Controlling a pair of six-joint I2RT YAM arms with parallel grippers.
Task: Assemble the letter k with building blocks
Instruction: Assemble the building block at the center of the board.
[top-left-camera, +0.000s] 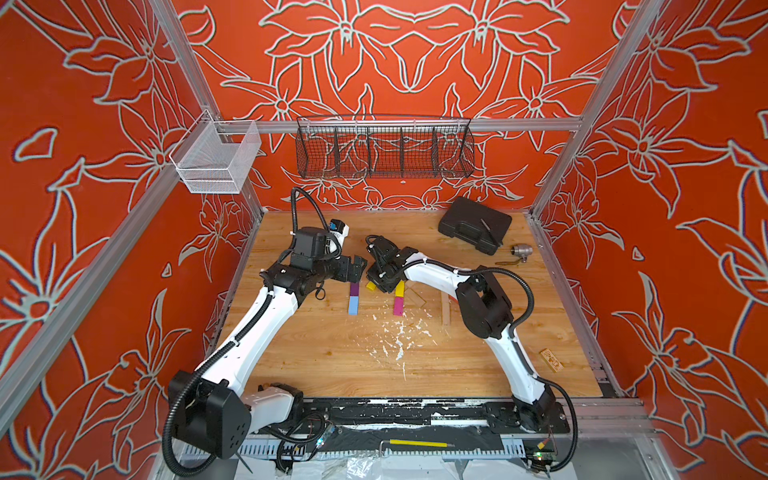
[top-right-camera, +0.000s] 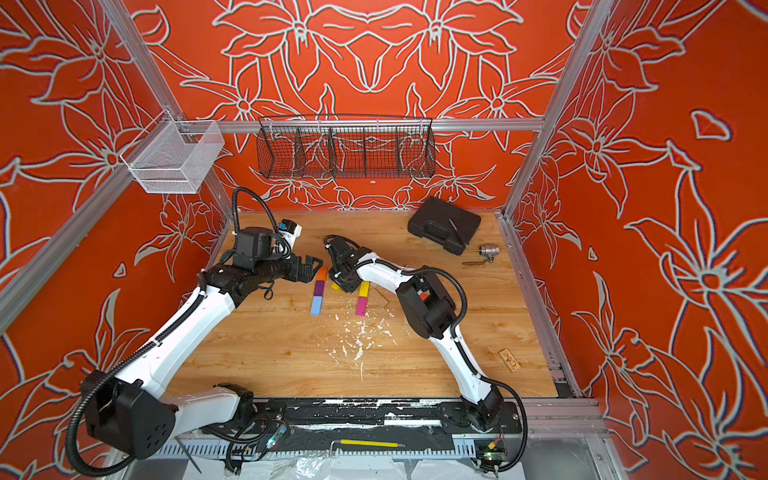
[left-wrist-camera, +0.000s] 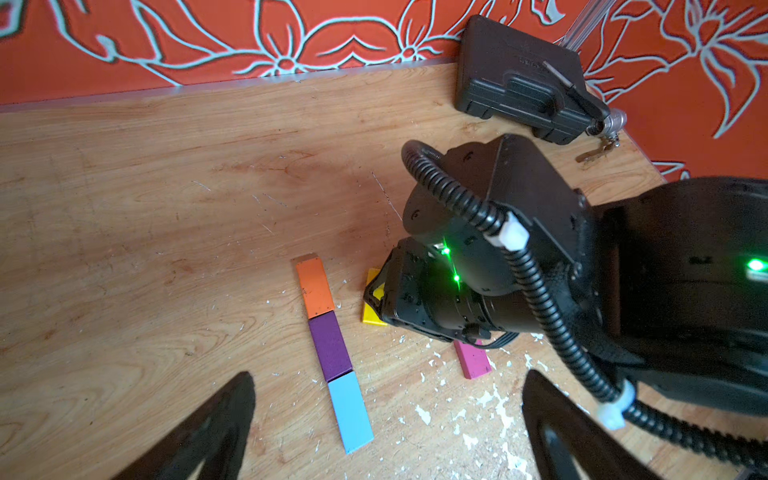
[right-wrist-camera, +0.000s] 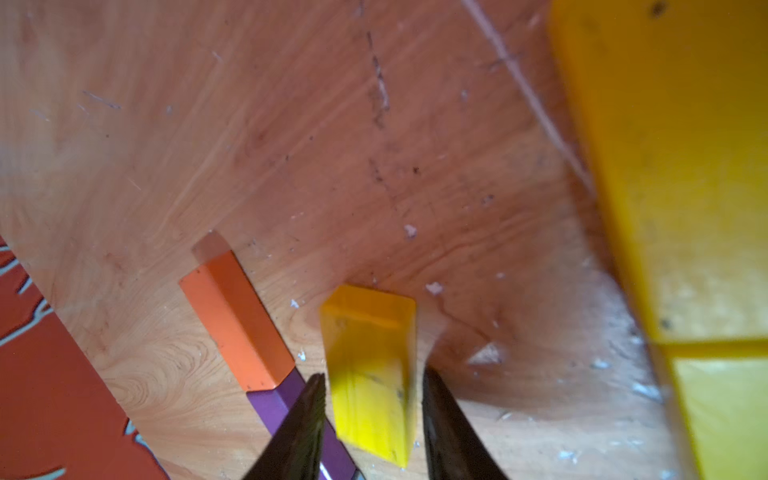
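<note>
An orange block (left-wrist-camera: 315, 291), a purple block (left-wrist-camera: 330, 347) and a light blue block (left-wrist-camera: 351, 411) lie end to end in a straight line on the wooden table (top-left-camera: 316, 357). Just right of that line a small yellow block (right-wrist-camera: 370, 365) sits between the fingers of my right gripper (right-wrist-camera: 374, 374), with a slim gap showing on each side. The gripper points down at it in a top view (top-left-camera: 380, 279). A second yellow block (top-left-camera: 400, 286) and a magenta block (top-left-camera: 398, 306) lie further right. My left gripper (left-wrist-camera: 388, 376) hovers wide open by the line's far end, holding nothing.
Plain wood blocks (top-left-camera: 415, 297) lie right of the magenta one. A printed block (top-left-camera: 551, 359) lies near the right edge. A black case (top-left-camera: 473, 224) and a silver fitting (top-left-camera: 521, 251) sit at the back right. White flecks (top-left-camera: 399, 336) litter the middle.
</note>
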